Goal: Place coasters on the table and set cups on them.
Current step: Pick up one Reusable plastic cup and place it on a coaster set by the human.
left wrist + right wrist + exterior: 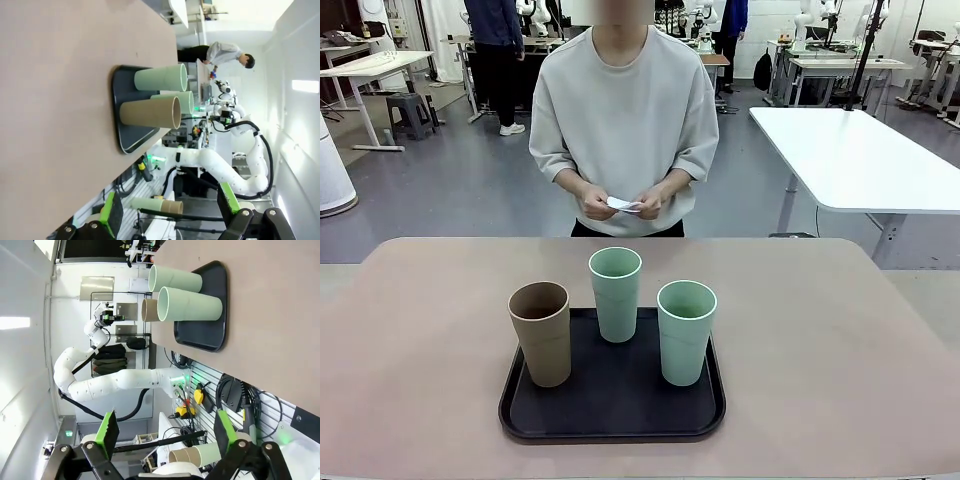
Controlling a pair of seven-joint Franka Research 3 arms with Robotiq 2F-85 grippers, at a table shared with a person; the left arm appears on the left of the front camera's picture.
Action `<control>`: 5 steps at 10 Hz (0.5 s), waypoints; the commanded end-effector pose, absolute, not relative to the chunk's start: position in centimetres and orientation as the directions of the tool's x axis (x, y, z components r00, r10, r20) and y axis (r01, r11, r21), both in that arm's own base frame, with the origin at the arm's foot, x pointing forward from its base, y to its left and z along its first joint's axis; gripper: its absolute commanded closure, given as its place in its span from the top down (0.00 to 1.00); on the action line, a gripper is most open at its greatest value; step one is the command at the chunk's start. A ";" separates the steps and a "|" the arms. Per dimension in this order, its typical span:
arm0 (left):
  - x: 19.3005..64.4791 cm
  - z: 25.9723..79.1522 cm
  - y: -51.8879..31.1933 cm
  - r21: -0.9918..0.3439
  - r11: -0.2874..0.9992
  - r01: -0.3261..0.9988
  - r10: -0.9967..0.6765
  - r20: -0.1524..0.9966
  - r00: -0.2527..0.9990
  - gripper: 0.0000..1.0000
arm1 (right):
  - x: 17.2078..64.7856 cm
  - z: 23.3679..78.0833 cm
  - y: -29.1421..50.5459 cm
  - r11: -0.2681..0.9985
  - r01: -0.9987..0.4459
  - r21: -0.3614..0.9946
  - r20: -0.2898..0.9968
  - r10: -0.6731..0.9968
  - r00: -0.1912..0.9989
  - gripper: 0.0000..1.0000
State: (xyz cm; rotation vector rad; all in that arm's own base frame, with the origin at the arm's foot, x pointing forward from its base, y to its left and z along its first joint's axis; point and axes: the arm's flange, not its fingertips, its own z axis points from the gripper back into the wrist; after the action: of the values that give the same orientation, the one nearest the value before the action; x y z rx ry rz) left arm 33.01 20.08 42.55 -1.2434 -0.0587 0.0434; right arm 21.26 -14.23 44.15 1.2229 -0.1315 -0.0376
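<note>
Black tray (610, 395): is lying flat in the near middle, long side facing the camera.
Person (625, 120): is standing at the far side, wearing a pale grey sweatshirt.
White-topped table (860, 160): is standing behind, to the right.
Grey stool (412, 110): is sitting far back on the left.

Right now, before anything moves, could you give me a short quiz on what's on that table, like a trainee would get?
1. How many tall tapered matte tumblers stand on the black rounded-rectangle tray?
2. What colour is the tumbler on the robot's left side of the tray? A) tan-brown B) pale mint green C) white
3. True or false: the white paper coasters already lie on the beige-pink matte tabletop.

Key:
1. Three.
2. A, the tan-brown tumbler.
3. False; the person's hands hold them.
</note>
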 end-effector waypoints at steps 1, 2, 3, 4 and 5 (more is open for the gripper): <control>32.9 42.7 20.2 -0.952 0.308 0.000 0.065 0.021 0.998 1.00 | 21.3 44.1 -14.2 0.338 -0.039 0.940 0.077 -0.100 0.992 1.00; 32.9 42.7 20.2 -0.952 0.308 0.000 0.065 0.021 0.998 1.00 | 21.3 44.1 -14.2 0.338 -0.039 0.940 0.077 -0.100 0.992 1.00; 32.9 42.7 20.2 -0.952 0.308 0.000 0.065 0.021 0.998 1.00 | 21.3 44.1 -14.2 0.338 -0.039 0.940 0.077 -0.100 0.992 1.00; 32.9 42.7 20.2 -0.952 0.308 0.000 0.065 0.021 0.998 1.00 | 21.3 44.1 -14.2 0.338 -0.039 0.940 0.077 -0.100 0.992 1.00; 32.9 42.7 20.2 -0.952 0.308 0.000 0.065 0.021 0.998 1.00 | 21.3 44.1 -14.2 0.338 -0.039 0.940 0.077 -0.100 0.992 1.00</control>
State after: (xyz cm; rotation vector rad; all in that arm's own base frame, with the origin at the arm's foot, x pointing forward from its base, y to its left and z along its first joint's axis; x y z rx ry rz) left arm 33.03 20.08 42.46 -1.2449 -0.0563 0.0446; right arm 21.30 -14.20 44.12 1.2225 -0.1291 -0.0378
